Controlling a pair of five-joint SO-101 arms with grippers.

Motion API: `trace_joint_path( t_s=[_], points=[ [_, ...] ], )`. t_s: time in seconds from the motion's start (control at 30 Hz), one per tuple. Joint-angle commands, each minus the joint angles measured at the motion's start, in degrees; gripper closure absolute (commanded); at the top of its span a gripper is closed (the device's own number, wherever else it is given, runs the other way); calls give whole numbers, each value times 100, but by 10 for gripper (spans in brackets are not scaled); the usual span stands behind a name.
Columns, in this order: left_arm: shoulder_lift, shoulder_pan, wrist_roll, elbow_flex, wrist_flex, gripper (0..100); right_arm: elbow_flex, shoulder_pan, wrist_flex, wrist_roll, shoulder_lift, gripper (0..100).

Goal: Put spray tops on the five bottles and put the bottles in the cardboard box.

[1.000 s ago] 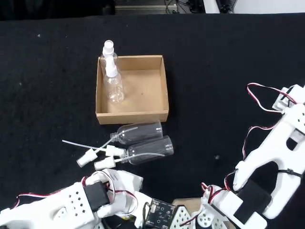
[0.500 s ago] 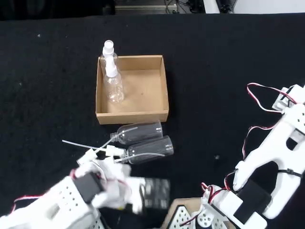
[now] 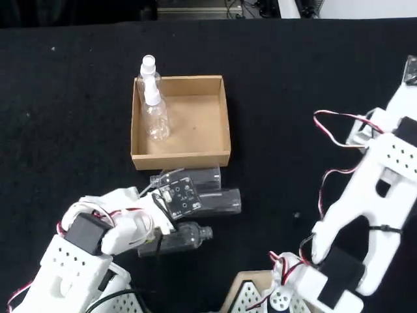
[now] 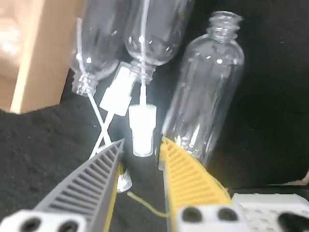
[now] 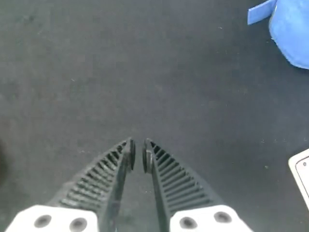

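High view: the left arm lies toward the cardboard box, just beyond its gripper, with two capped bottles at the box's far corner. Left wrist view: the left gripper, partly open and gripping nothing, straddles a loose spray top, likely to fit it to the uncapped bottle just beside. Right wrist view: the right gripper, nearly closed and empty, hangs over the black table, apparently kept out of the way
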Motion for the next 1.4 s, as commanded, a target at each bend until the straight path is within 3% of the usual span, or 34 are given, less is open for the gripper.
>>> trace_joint_path(
  t_s=[0.0,0.1,0.23,0.37,0.53,1.13,1.37],
  points=[
    [9,-75,35,-330,141,894,-57,-246,132,-149,-673,983],
    [9,163,-158,-242,290,851,127,-255,185,-149,-936,983],
    [-35,1182,-571,127,484,708,567,-264,79,-132,-1200,983],
    [9,2079,-281,655,-193,672,954,-229,-105,-70,-1411,983],
    [18,2176,308,1147,-1222,671,1262,-255,-220,62,-1525,983],
    [18,2343,246,1798,-1424,671,1481,-273,-510,18,-1499,983],
    [18,2712,791,2229,-2374,672,1481,-273,-510,18,-1508,983]
  ],
)
